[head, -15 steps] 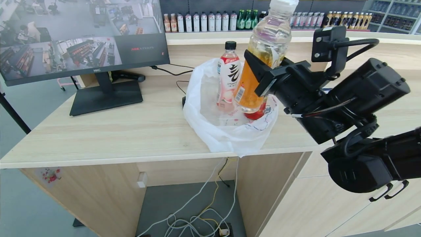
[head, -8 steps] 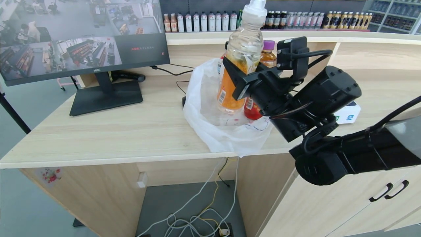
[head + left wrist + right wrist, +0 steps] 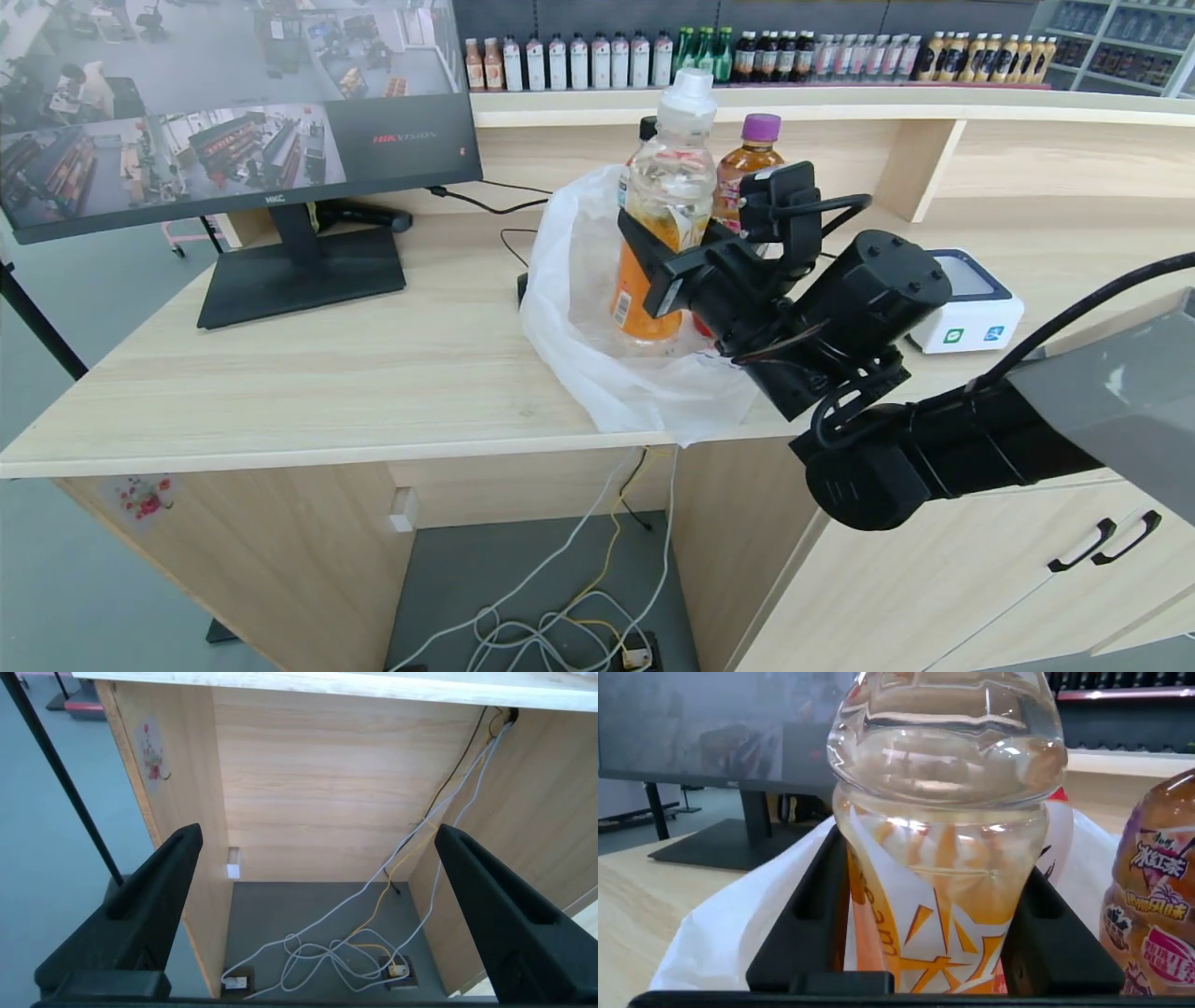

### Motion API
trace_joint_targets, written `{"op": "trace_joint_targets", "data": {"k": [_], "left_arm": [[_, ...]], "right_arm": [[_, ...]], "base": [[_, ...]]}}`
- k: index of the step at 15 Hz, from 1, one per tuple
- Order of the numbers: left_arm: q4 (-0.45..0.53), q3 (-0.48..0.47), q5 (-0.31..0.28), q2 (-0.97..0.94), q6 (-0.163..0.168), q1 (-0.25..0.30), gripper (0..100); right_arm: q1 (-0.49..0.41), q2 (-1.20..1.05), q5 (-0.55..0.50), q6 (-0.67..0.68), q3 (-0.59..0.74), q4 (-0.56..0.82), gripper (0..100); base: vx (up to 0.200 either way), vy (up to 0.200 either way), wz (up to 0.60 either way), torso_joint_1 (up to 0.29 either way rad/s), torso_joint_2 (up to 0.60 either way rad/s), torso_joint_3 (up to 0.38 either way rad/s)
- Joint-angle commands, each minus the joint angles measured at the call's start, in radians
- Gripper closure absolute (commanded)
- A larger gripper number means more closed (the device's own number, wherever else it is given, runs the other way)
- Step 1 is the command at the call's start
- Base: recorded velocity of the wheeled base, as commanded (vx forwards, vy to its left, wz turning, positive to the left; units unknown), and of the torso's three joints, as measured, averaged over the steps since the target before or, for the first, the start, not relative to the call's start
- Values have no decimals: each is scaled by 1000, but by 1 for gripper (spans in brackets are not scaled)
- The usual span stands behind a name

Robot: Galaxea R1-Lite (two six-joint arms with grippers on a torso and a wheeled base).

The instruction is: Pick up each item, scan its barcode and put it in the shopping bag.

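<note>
Head view: clear plastic bottle, ribbed at the shoulder, white screw cap, orange label with a barcode around the lower half. Stands upright, clamped at the label by the flat black fingers of the right gripper. Sits with its base down in the mouth of a thin, crinkled white plastic bag; impossible to tell whether it touches the bottom. Bag slumped open on a pale wood-grain counter, near the front edge. Just behind the gripper, a purple-capped bottle of amber drink, also upright in the bag. Off to the right, apart from the bag, a boxy white scanner with a slanted dark window. At the left, a flat black monitor on a square stand.

Left wrist view: left gripper with both black, wedge-shaped fingers spread wide, nothing between them. Hangs low before the counter's wooden front, above tangled white and yellow cables on a grey floor.

Right wrist view: same bottle squeezed between two matte black fingers, glossy wall bulging above them; white bag film behind and below.
</note>
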Motion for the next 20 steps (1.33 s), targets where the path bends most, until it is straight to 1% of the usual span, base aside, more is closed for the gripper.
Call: {"op": "trace_joint_targets", "data": {"k": [1,20], "left_arm": [[0,0,1,0,0,0,0],[0,0,1,0,0,0,0]], "right_arm": [[-4,21,2,0,5,-3,100],[-10,77,-3,3,6,-12,100]], "base": [[0,0,0,0,0,0],[0,0,0,0,0,0]]}}
